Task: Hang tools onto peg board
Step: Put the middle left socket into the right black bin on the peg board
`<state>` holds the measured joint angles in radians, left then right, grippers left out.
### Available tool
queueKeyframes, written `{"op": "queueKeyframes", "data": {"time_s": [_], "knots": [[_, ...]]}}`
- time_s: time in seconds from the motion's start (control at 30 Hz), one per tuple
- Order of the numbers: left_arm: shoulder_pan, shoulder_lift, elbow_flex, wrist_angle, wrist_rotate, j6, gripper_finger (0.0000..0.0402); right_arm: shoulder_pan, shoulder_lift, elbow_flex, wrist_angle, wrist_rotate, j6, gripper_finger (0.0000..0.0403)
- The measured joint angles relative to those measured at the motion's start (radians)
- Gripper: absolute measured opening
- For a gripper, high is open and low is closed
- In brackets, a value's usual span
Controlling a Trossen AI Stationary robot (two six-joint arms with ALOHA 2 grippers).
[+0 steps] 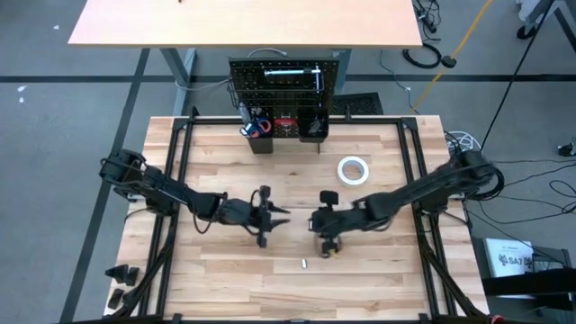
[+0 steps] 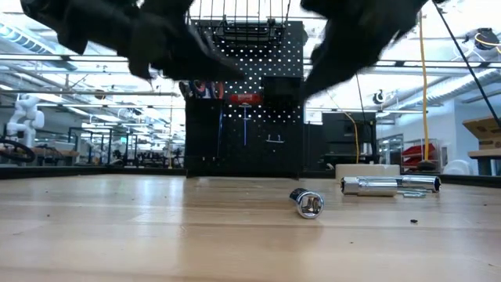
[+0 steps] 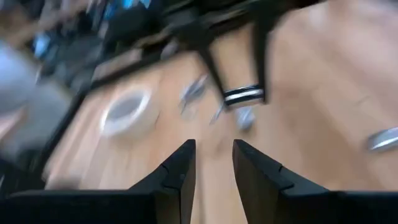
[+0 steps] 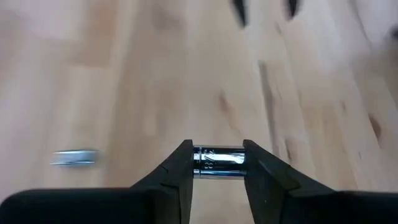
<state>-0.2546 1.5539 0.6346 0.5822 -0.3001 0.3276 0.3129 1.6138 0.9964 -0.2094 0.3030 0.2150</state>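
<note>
My right gripper (image 1: 326, 241) hovers over the middle of the tabletop, shut on a short silver cylinder (image 4: 217, 163). My left gripper (image 1: 281, 216) is open and empty just to its left, fingers apart in the left wrist view (image 3: 214, 149). Longer silver sockets and a small silver socket (image 2: 308, 204) lie flat on the table. The white tape roll (image 1: 353, 169) lies flat farther back. The black peg board (image 1: 286, 76) stands upright at the far edge, with tools in its bins (image 1: 270, 126). My right gripper pinches the short silver cylinder between its two fingers, one finger on each end (image 4: 198, 163). The fingers point downward at the table. The cylinder lies level across the gap and seems lifted clear of the tabletop.
The two grippers are close together at mid-table. Black frame rails (image 1: 171, 180) run along the table's left and right sides. Bare wood (image 1: 270, 288) lies toward the near edge around the small socket (image 1: 304, 264).
</note>
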Motion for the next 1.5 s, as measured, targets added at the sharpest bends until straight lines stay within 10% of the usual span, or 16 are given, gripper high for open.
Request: {"op": "queueKeyframes", "data": {"time_s": [0.43,0.9,1.17,1.5], "knots": [[-0.174,0.000,0.062,0.301,0.171,0.482,0.0107,0.042,-0.324,-0.317,0.622,-0.461,-0.060,0.0100],[-0.164,0.144,0.337,-0.065,-0.034,0.594,0.0108,0.020,-0.328,-0.341,0.713,-0.453,-0.023,0.0112],[-0.216,0.245,0.436,-0.002,-0.369,0.665,0.0148,0.020,-0.329,-0.341,0.693,-0.457,-0.021,0.0110],[-0.258,0.249,0.462,0.036,-0.330,0.655,0.0193,0.020,-0.329,-0.341,0.702,-0.458,-0.022,0.0112]]}}
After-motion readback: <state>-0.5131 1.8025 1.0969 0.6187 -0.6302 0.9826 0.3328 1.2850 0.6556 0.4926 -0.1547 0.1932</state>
